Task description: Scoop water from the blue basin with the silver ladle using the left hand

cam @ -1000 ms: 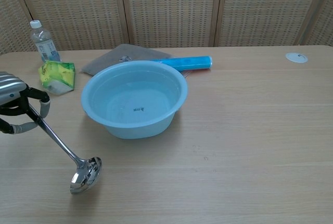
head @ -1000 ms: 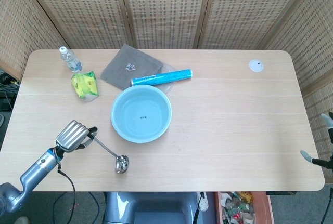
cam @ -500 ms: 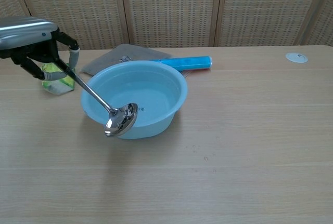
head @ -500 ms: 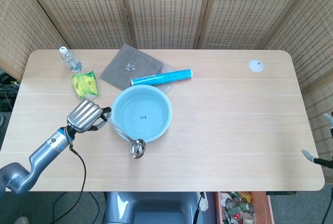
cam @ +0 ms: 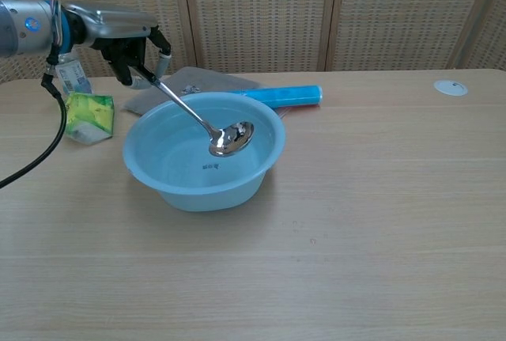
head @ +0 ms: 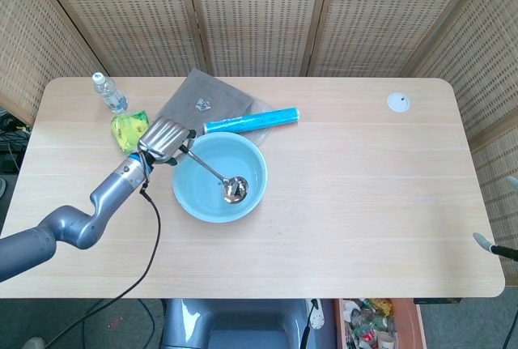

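Gripping: left hand [head: 164,140] clenched around the ladle [head: 213,172] handle end, fingers wrapped over it; same grip seen in chest view [cam: 130,36].
Ladle: handle slants down from the hand, over the basin's far-left rim; bowl [cam: 231,138] hangs inside the basin, to the right of and below the hand.
Ladle bowl vs water: above or at the surface, cannot tell which from either view.
Basin [head: 184,199]: blue, on the table [head: 364,187], left of centre, water in it; just right of the left hand.
Right hand: only a sliver at the right edge of the head view [head: 495,248], off the table's near-right corner; state cannot be told.
Cloth [head: 194,102]: grey, behind the basin, partly under the hand.
Blue roll [head: 251,120]: lying across the cloth's right edge, just behind the basin rim.
Green pack [head: 131,131]: just left of the hand.
Bottle [head: 108,91]: upright, far-left corner.
White disc [head: 397,103]: far right, well apart from the rest.
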